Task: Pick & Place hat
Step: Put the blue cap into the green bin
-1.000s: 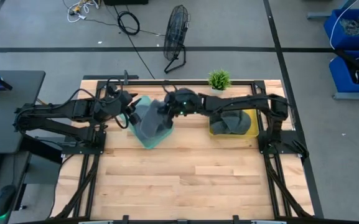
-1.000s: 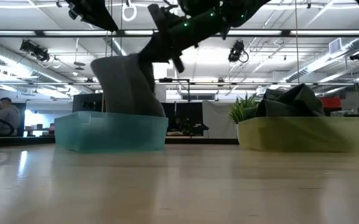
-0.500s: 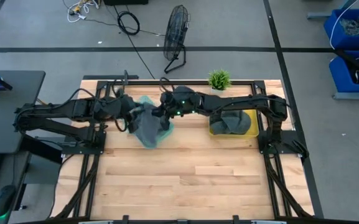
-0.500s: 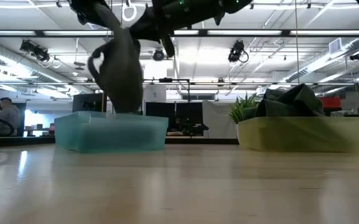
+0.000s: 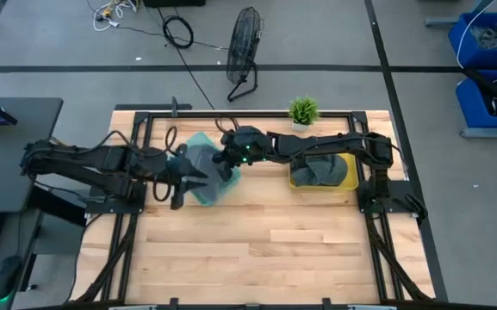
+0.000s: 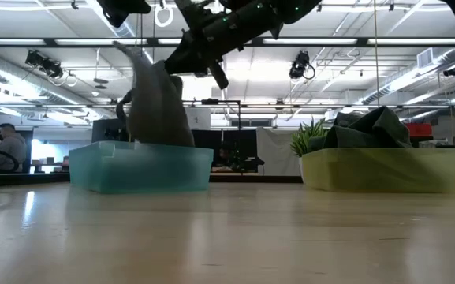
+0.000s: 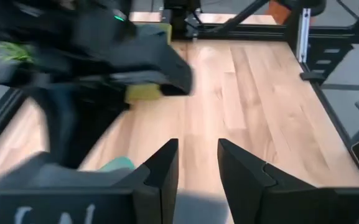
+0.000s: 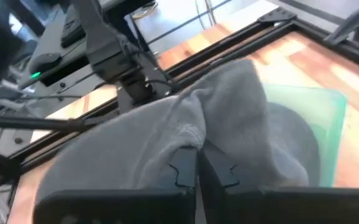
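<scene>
1. Left end effector [image 5: 182, 179]: fingers apart, empty, above the teal bin [image 5: 205, 194]; not clear of the drop.
2. Right end effector [image 5: 222, 164]: pinched on the grey hat [image 6: 154, 102], which hangs beneath it into that bin for placement.
3. Yellow bin [image 5: 344, 179], behind the right end effector on the tabletop [image 5: 257, 250], holds the remaining hats.

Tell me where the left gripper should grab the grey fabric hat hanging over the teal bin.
Probably the free upper fold of the grey fabric hat, approached from the left side. The right gripper pinches its other side, so the cloth stands up above the translucent teal plastic bin, and the open left gripper is above it.
</scene>
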Available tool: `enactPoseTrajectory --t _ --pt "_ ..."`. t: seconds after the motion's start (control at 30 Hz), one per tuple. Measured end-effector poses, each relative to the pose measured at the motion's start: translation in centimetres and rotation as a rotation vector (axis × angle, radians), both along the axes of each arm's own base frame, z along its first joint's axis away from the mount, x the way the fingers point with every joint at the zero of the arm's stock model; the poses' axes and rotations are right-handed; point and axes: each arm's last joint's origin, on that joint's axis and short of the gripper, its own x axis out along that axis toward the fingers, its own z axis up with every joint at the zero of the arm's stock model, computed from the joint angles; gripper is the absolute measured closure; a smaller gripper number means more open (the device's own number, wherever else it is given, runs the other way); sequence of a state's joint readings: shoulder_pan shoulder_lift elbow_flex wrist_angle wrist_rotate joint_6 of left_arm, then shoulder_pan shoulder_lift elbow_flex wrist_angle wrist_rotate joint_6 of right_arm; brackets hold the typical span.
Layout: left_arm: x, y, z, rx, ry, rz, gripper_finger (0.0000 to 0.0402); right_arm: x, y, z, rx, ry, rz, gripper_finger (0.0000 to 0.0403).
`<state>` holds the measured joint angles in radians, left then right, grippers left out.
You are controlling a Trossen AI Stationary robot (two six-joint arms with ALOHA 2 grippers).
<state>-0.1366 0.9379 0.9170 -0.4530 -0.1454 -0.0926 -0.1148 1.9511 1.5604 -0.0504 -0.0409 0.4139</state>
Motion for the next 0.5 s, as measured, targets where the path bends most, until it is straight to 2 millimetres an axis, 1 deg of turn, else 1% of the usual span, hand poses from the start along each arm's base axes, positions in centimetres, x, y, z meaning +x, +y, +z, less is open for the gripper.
enactPoseTrajectory --t 0.07,0.2,0.27,0.4,0.5 --pt "0.5 -0.3 -1.0 0.000 -0.005 -0.013 0.0287 -0.1 -0.4 0.0 0.007 0.000 -0.015 0.0398" --pt "1.8 -0.6 -3.5 0.000 -0.009 -0.015 0.0287 -0.1 -0.8 -0.1 0.018 0.008 -0.025 0.0398" --pt "2.2 -0.5 -5.0 0.003 0.029 0.004 0.0287 -0.2 -0.8 -0.2 0.019 0.027 -0.022 0.0398" --pt "2.5 0.1 -7.1 -0.070 0.150 0.099 0.0287 -0.5 -0.7 -0.8 0.026 0.090 0.019 0.0398" --pt "2.1 0.8 -8.1 -0.071 0.246 0.232 0.0287 -0.8 -0.6 -1.2 0.028 0.140 0.046 0.0398"
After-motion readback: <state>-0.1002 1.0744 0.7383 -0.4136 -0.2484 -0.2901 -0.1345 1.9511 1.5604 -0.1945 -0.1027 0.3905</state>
